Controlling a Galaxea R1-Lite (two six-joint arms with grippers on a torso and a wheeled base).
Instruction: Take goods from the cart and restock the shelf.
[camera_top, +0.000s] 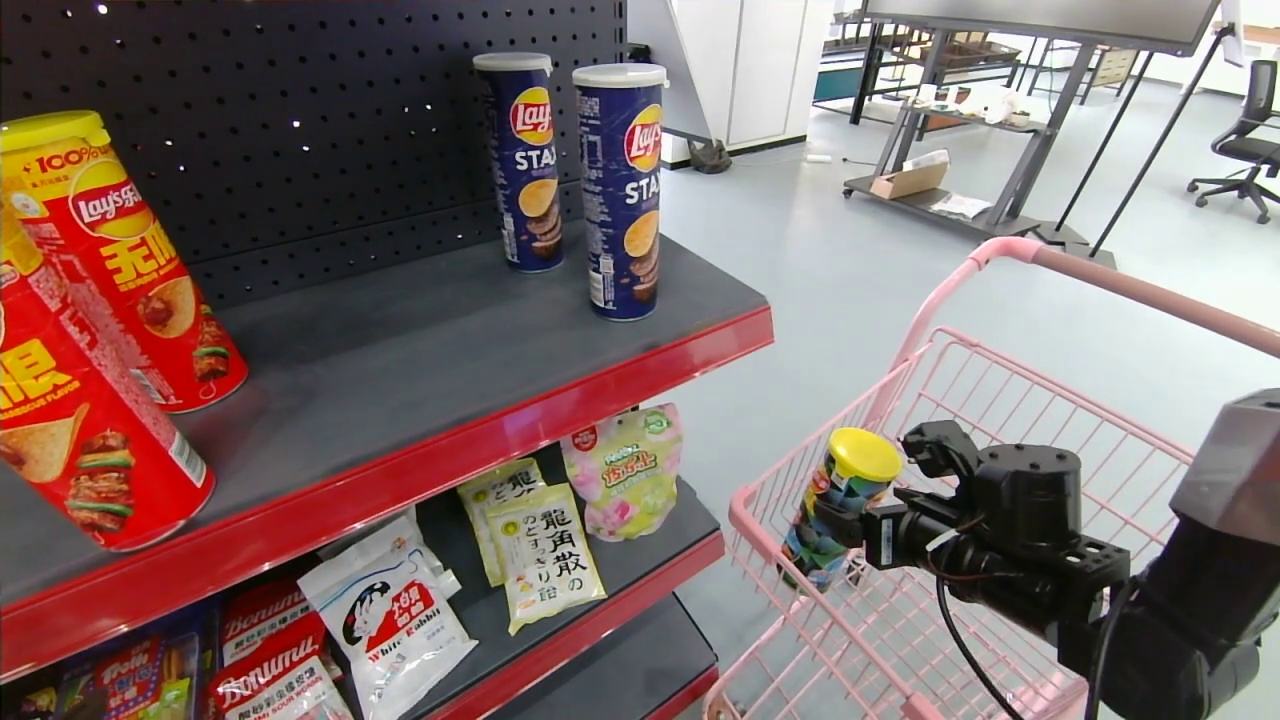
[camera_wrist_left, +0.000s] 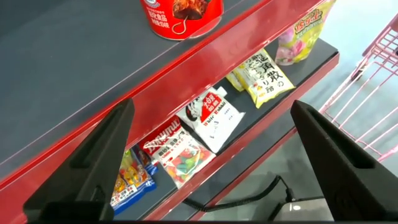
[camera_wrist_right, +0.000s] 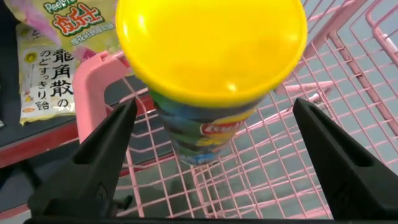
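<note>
A pink wire cart (camera_top: 1010, 395) stands to the right of the shelf. Inside it, near its front left corner, a chip can with a yellow lid (camera_top: 848, 485) stands upright. My right gripper (camera_top: 838, 522) is open, one finger on each side of this can (camera_wrist_right: 211, 43); the fingers (camera_wrist_right: 102, 155) stand wide of its body. On the grey top shelf board (camera_top: 400, 340) stand two blue chip cans (camera_top: 620, 190) at the right and two red chip cans (camera_top: 120, 260) at the left. My left gripper (camera_wrist_left: 211, 124) is open and holds nothing, in front of the shelf's red edge (camera_wrist_left: 155, 93).
The lower shelf holds snack bags: a yellow one (camera_top: 545, 550), a pink-green one (camera_top: 625, 470) and a white one (camera_top: 385, 620). Free board lies between the red and blue cans. The cart's handle (camera_top: 1150, 290) rises at the right. Racks and an office chair (camera_top: 1245, 140) stand far behind.
</note>
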